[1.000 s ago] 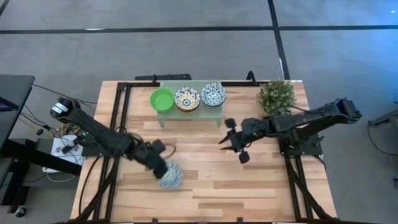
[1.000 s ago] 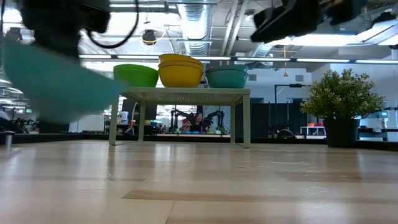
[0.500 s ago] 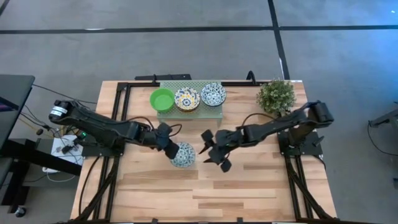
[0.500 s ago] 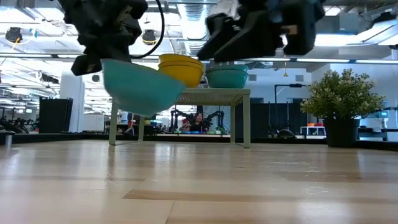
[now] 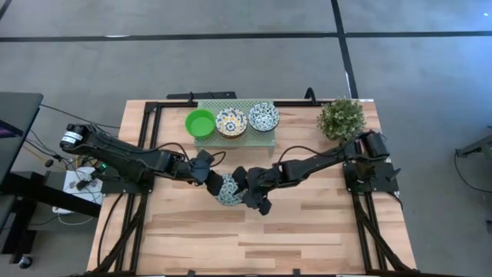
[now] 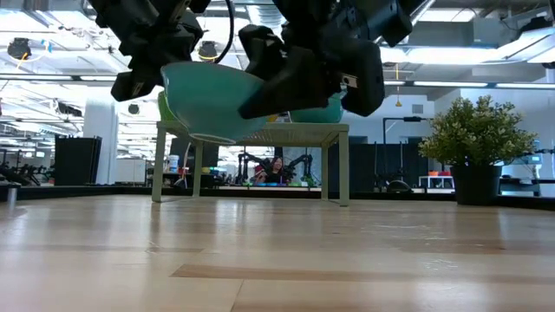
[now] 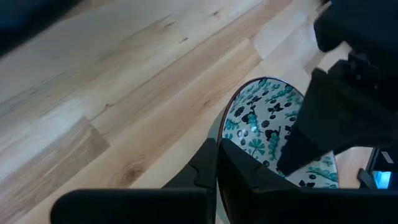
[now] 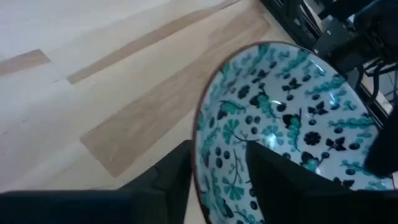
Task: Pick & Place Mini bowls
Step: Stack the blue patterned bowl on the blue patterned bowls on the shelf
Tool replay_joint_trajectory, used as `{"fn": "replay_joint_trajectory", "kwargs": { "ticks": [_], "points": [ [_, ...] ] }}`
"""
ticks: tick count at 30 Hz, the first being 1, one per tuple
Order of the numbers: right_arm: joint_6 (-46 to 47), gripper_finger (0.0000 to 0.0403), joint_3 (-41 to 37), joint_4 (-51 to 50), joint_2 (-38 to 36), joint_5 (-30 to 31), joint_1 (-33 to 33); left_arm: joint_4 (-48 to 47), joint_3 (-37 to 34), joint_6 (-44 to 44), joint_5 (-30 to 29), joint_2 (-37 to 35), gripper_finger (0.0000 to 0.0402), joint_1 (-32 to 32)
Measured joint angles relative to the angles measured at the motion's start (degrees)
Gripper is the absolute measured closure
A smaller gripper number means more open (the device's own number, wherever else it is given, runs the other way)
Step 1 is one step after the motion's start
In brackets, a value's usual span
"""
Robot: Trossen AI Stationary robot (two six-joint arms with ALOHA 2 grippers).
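A mini bowl (image 5: 227, 190), teal outside and white with teal flowers inside, hangs above the table's middle. My left gripper (image 5: 211, 178) is shut on its left rim. My right gripper (image 5: 243, 190) is open at the bowl's right side, with one finger (image 8: 273, 171) inside the bowl and one finger (image 8: 165, 180) outside, astride the rim (image 8: 200, 140). A green bowl (image 5: 201, 123), a yellow-blue floral bowl (image 5: 231, 121) and a blue floral bowl (image 5: 264, 117) sit on the pale green mesh rack (image 5: 234, 139) at the far edge. My left gripper pinches the bowl's rim (image 7: 219, 132) on the side toward the table's left, one finger inside the bowl and one outside. The fingers slant down from the left. The bowl (image 6: 212, 100) is lifted clear of the table, its opening up and a little tilted. My right gripper: I cannot tell whether its fingers touch the rim.
A small potted plant (image 5: 341, 118) stands at the far right corner. The rack (image 6: 260, 130) stands on legs just behind the two grippers. Bare wooden tabletop (image 5: 307, 231) lies below and in front of the bowl.
My left gripper has carried the bowl from the near left toward the table's middle, then held it nearly still. My right gripper has come down and toward the table's left edge, rolling as it went, until its fingers stand astride the bowl's right rim.
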Motion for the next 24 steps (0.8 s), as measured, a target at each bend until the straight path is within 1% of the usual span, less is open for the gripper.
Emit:
{"fn": "replay_joint_trajectory", "kwargs": {
  "ticks": [3,9,10,12,14,17,19,22,24],
  "points": [
    [-0.22,0.0298,0.7,-1.55,0.08,-0.01,0.02,-0.01,0.01,0.07,-0.02,0.0,0.0391,0.04],
    [2.34,0.038,0.72,-2.26,0.08,-0.14,0.04,1.52,0.02,-0.05,-1.53,0.0,0.0379,0.15],
    [2.34,0.0388,0.75,-2.23,0.08,-0.14,0.04,1.49,0.02,-0.03,-1.44,0.01,0.0376,0.15],
    [2.54,0.039,0.79,-2.59,0.08,-0.03,0.07,1.77,0.0,0.59,-0.94,0.02,0.037,0.07],
    [3.22,0.0379,0.79,-3.01,0.07,-0.02,0.07,1.84,0.0,2.56,-0.74,0.02,0.0362,0.04],
    [5.2,0.0368,0.74,-3.81,0.06,-0.03,0.07,2.45,0.0,2.91,-0.57,0.02,0.0343,0.07],
    [7.69,0.0374,0.77,-5.18,0.01,-0.15,0.11,2.47,0.0,3.03,-0.4,0.02,0.0329,0.04],
    [12.89,0.0393,0.59,-10.24,0.1,-0.38,0.11,2.92,0.02,4.03,-0.05,-0.06,0.0311,-0.02],
    [16.24,0.0392,0.6,-12.3,0.13,0.08,0.61,2.84,0.02,5.81,-0.07,-0.07,0.0305,-0.02]
  ]
}}
